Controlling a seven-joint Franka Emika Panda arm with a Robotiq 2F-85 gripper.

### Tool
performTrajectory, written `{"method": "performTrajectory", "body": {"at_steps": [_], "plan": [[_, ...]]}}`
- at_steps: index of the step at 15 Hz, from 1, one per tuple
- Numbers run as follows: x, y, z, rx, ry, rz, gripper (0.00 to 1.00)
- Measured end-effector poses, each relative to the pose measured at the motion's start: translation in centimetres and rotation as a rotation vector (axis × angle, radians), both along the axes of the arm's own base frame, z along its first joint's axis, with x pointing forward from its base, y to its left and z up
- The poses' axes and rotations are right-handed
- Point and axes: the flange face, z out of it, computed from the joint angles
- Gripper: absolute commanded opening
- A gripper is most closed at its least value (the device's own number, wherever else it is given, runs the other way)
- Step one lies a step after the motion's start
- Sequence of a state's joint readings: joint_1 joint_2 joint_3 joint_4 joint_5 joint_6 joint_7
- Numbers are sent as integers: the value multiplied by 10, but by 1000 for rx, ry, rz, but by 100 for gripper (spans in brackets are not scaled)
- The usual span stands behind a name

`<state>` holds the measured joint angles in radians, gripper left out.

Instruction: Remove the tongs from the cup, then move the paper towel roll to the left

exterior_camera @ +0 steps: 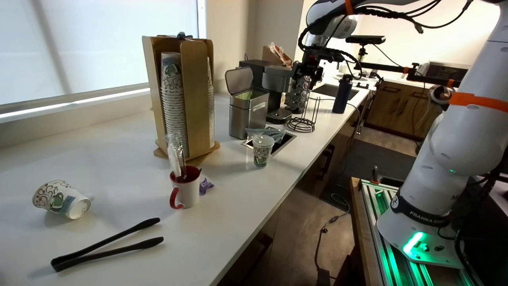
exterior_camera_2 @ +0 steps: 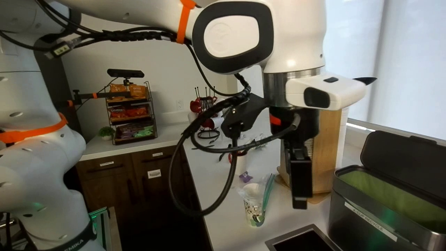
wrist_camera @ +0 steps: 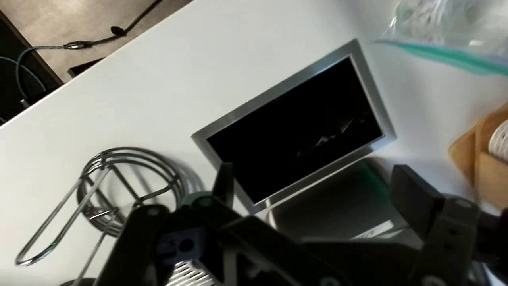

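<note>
Tongs [exterior_camera: 119,250], slim and black, lie spread on the white counter [exterior_camera: 234,206] in an exterior view, at the eight o'clock of the white mug [exterior_camera: 189,195] and apart from it. The mug, red inside, holds slender clear and white items [exterior_camera: 174,159] standing on end. At its nine o'clock a patterned cup [exterior_camera: 59,200] lies on its side; at twelve, a tan wooden box [exterior_camera: 194,99] holds tall stacks of paper cups [exterior_camera: 172,107]; at two, an upright cup [exterior_camera: 262,153] stands with a clear bag [exterior_camera_2: 268,191] just beside it. Green shows inside the grey metal bin [exterior_camera_2: 348,219], its lid raised. In the wrist view a metal-framed opening [wrist_camera: 369,87] is dark inside, with a few pale glints, and the wire towel stand [wrist_camera: 126,184] rests at its eight o'clock. The gripper [wrist_camera: 313,174] has its jaws spread wide, part of the opening and the bin showing between them.
</note>
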<state>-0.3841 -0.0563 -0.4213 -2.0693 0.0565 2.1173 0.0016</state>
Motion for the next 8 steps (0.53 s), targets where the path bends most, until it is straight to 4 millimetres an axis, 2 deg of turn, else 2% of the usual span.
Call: {"method": "performTrajectory", "body": {"at_steps": [4, 6, 8], "plan": [[-18, -57, 11, -45, -71, -203, 100], [-17, -71, 12, -63, -95, -285, 100], [-14, -75, 11, -63, -96, -309, 100]]}}
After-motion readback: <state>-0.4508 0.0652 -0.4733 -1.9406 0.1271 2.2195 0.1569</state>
